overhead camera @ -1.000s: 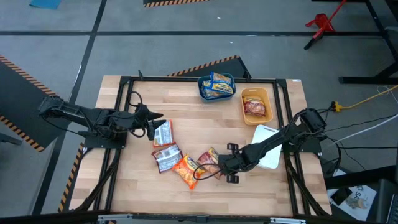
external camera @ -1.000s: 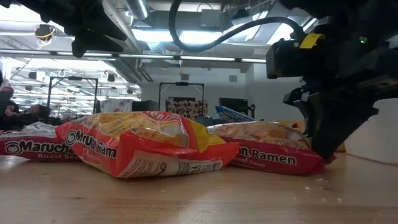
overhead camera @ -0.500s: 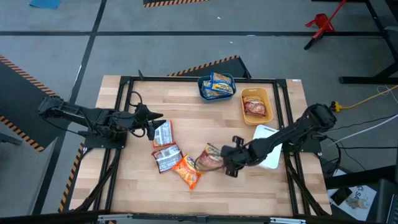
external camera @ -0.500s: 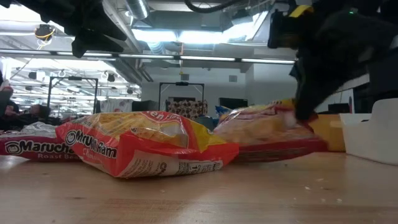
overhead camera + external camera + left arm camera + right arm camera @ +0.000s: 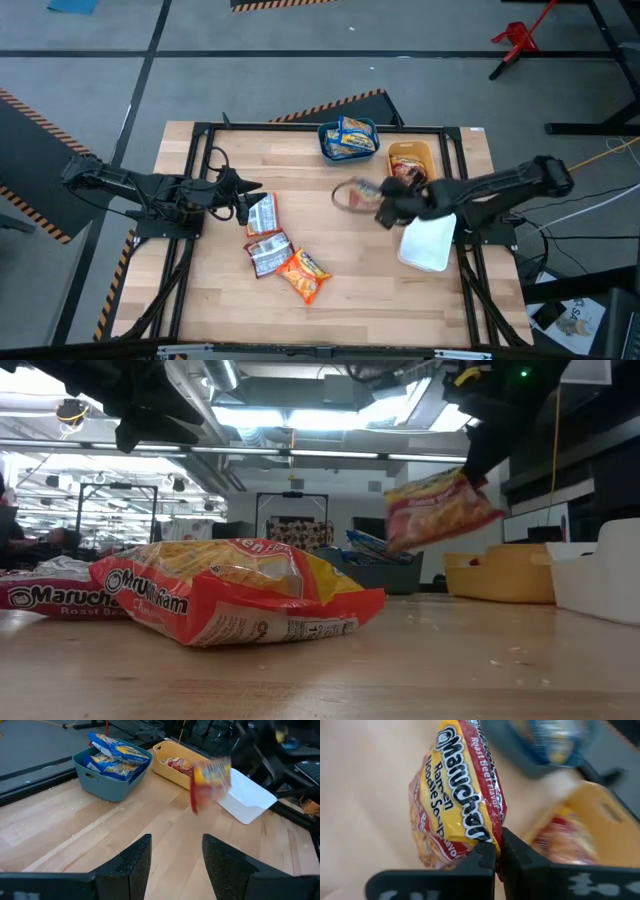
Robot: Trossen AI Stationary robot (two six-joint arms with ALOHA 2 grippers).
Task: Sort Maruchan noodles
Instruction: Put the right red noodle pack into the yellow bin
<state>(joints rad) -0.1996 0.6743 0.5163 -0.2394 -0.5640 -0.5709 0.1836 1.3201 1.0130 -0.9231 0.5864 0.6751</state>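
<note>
My right gripper [image 5: 373,204] is shut on a red-and-yellow Maruchan Roast Beef packet [image 5: 457,795], held in the air above the table's middle, near the orange bin [image 5: 428,160]. In the low view the packet [image 5: 440,510] hangs tilted under the gripper [image 5: 470,468]. On the wood lie two red-and-silver packets [image 5: 262,212] [image 5: 268,253] and an orange one [image 5: 303,274], each flat on its broad face. My left gripper [image 5: 175,855] waits open at the table's left, above the wood. My right gripper pinches the packet's end seam [image 5: 487,836] between its two fingers, which lie across that end. The fingers [image 5: 520,855] slant down from the table's right side. The packet is lifted clear of the table and hangs tilted below the fingers.
A teal bin [image 5: 325,148] at the far edge holds blue-and-yellow packets. The orange bin beside it holds a red packet [image 5: 408,172]. A white bin [image 5: 430,245] stands at the right edge, under the right arm. Black frame rails border the tabletop.
My right gripper has risen from the table's near middle and gone toward the far edge and the orange bin, rolling its wrist. The Roast Beef packet went with it: it lay on the wood beside the orange packet and now hangs clear, tilted.
</note>
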